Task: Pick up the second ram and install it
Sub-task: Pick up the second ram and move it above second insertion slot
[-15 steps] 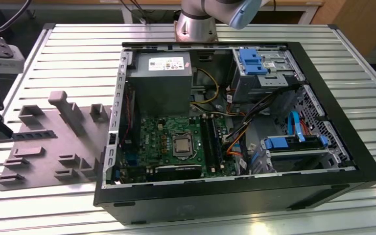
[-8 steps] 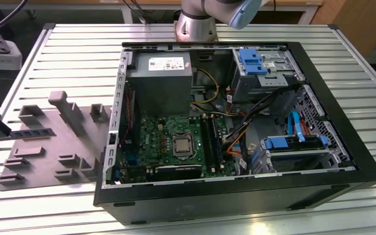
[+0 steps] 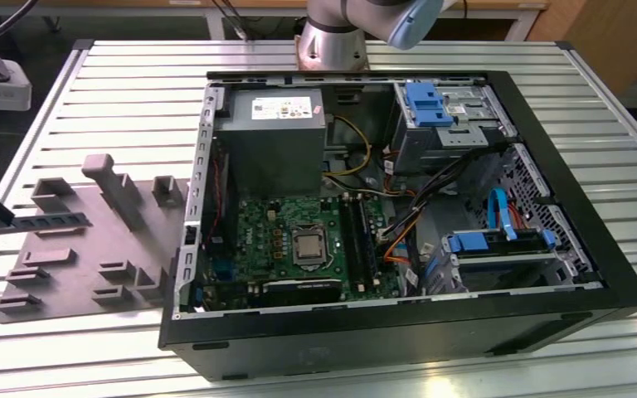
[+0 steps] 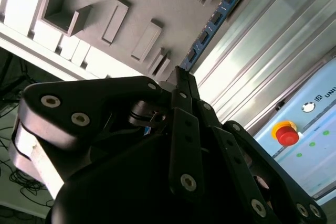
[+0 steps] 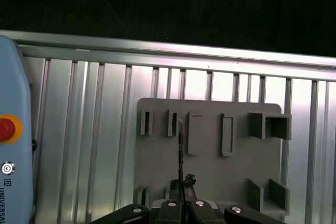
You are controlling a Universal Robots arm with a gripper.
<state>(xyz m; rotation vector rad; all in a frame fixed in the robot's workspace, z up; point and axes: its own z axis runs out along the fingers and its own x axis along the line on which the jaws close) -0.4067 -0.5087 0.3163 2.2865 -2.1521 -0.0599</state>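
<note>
Hand (image 4: 181, 77) is pinching the second ram (image 4: 214, 22) near its middle, jutting out over the grey holder tray (image 5: 210, 178) near the surface's (image 3: 109, 66) edge; likely handling light, stiff, fragile, best gripped near its ends.

Print/signs log.

Second wrist view:
- Light-blue pendant (image 4: 317, 121) carries dark lettering (image 4: 326, 94) at the frame edge. It is cut off, part word only.
- Round white symbol (image 4: 308, 107) sits just beside the lettering.
- Red stop button (image 4: 285, 134) on a yellow ring, w/ green dots (image 4: 306, 149) near it. Any legend is too small to read.
- Chips on the second ram (image 4: 210, 27): markings too small to read.

First wrist view:
- Same pendant (image 5: 13, 93), dark lettering along its lower end, cut off by frame.

Ext. view:
- White sticker (image 3: 282, 106) on top of grey PSU (image 3: 263, 157). Print too small to read.
</note>
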